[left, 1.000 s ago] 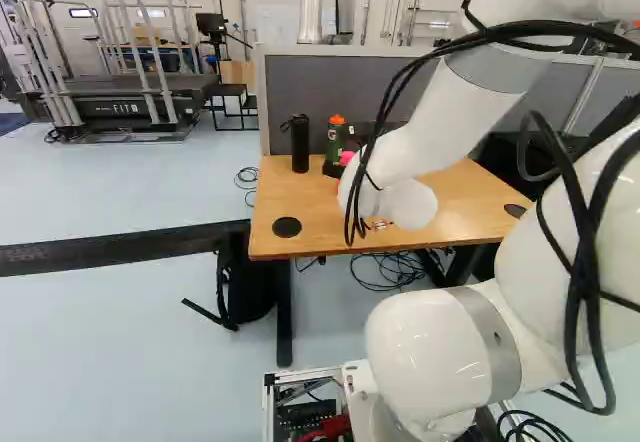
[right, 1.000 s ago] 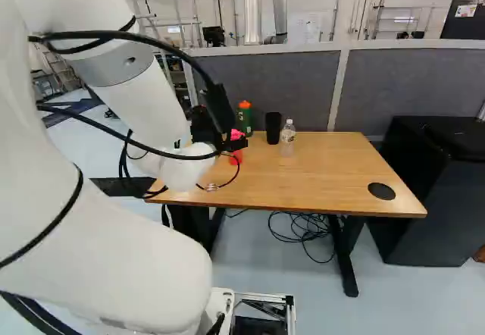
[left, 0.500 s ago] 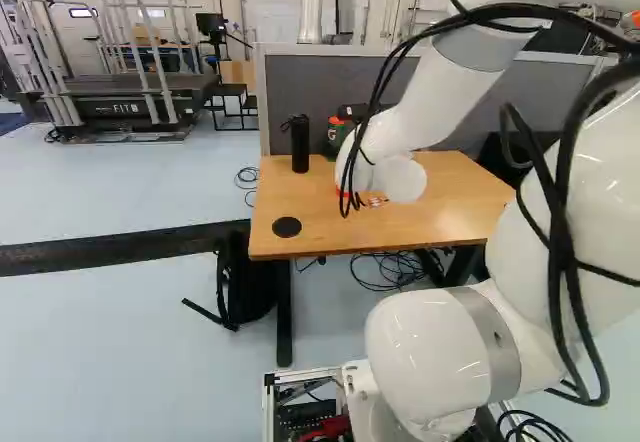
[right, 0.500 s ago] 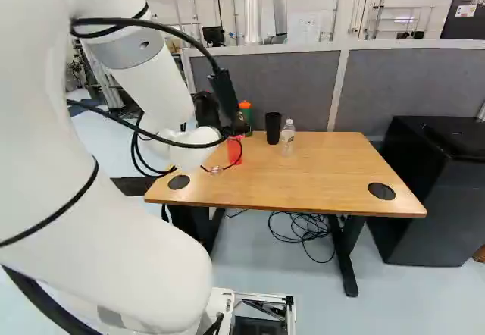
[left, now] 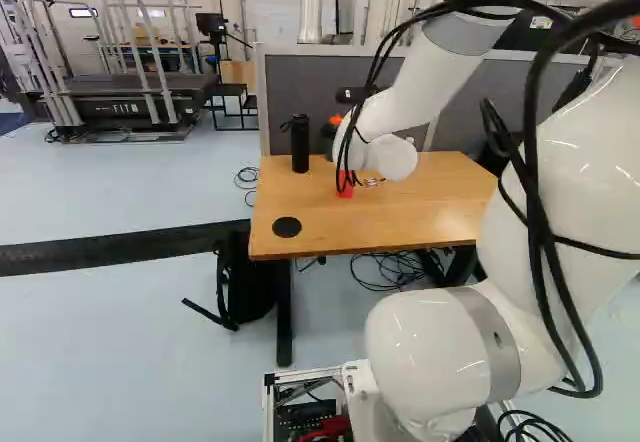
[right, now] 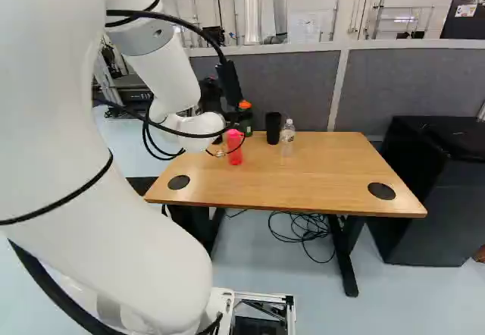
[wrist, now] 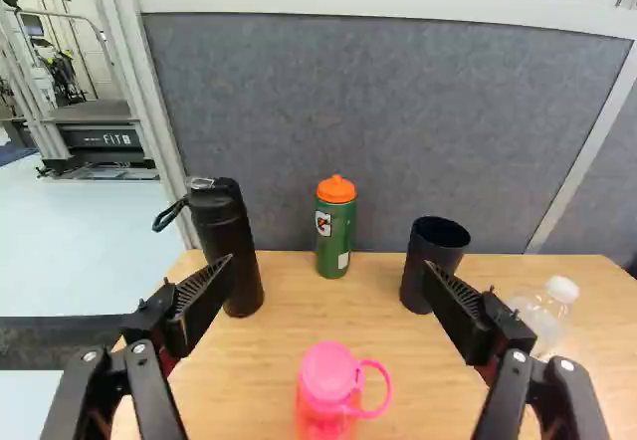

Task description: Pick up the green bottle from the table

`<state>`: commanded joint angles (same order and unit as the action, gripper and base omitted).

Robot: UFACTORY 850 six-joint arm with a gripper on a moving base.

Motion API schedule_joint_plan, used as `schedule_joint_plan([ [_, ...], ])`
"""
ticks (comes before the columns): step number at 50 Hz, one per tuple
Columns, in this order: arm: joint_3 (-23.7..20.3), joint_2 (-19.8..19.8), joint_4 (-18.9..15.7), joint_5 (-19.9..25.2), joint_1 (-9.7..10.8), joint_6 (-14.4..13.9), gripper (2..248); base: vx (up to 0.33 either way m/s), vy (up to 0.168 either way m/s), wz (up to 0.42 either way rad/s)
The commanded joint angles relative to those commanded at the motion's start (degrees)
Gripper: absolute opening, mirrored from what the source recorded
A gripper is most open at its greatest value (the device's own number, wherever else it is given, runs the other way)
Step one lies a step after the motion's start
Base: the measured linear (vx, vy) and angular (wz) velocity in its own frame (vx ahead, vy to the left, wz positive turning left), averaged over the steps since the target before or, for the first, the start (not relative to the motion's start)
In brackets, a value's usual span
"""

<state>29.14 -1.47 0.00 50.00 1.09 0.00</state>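
Observation:
In the right base view the gripper [right: 211,92] shows as a dark part beyond the white wrist, its fingertips hidden. In the wrist view the gripper [wrist: 328,279] has its two fingers spread wide with nothing gripped. The green bottle [wrist: 335,231] with an orange lid stands upright on the table [wrist: 269,360], ahead of the gap between the fingers, near the grey partition and touched by neither finger. From the right base camera the green bottle [right: 248,128] is partly covered by the arm's cable and wrist.
A pink bottle with a loop handle [wrist: 326,395] stands low between the fingers, nearer than the green one. A black bottle [wrist: 227,246] is beyond one finger; a black cup [wrist: 433,261] and a clear bottle [wrist: 545,313] are by the other. A grey partition [wrist: 398,121] backs the table.
The arm has reached farther ahead over the table, its wrist shifting left in the left base view and right in the right one. More of the pink bottle shows. The base has stayed put.

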Motion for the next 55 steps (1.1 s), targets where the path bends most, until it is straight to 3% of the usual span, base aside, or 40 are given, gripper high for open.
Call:
schedule_joint_plan([
  [9, 2.95, 1.73, 0.00, -1.54, 0.17, 0.00, 247, 0.000, 0.000, 0.000],
  [40, 13.04, 7.44, 0.33, -14.64, 0.69, 0.00, 247, 0.000, 0.000, 0.000],
  [55, 17.98, 10.13, 0.79, -18.93, 0.92, 0.00, 247, 0.000, 0.000, 0.000],
])
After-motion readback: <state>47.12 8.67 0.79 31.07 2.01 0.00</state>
